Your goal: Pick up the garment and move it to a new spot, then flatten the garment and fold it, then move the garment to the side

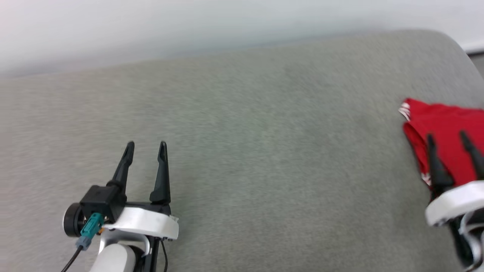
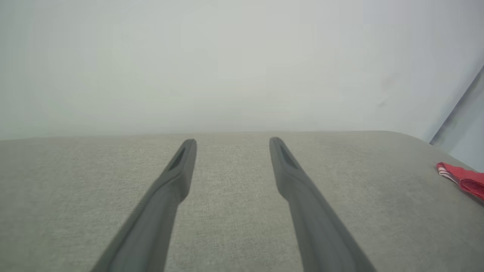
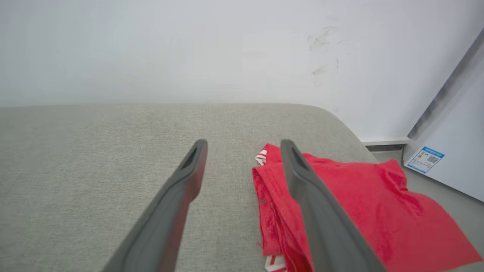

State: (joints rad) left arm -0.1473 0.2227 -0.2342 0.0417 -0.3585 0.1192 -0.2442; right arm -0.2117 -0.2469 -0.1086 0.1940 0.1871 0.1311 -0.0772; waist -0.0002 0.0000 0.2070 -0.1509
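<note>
My right gripper [image 3: 244,144] spread, empty, over folded garment [image 3: 359,196] at cushion [image 3: 113,170] edge; snagging a fold could drag it off

Pale grey woven fabric surface [image 1: 245,151], padded, far right corner rounded. Plain white wall [image 3: 189,49] behind, evenly lit, no hard shadows. Dark scuff marks [image 3: 321,41] on wall at right. White baseboard [image 3: 383,141] below. Grey floor [image 3: 461,200] past surface edge. White cabinet [image 3: 453,151] at right, blue label [image 3: 425,159] low on side.
</note>
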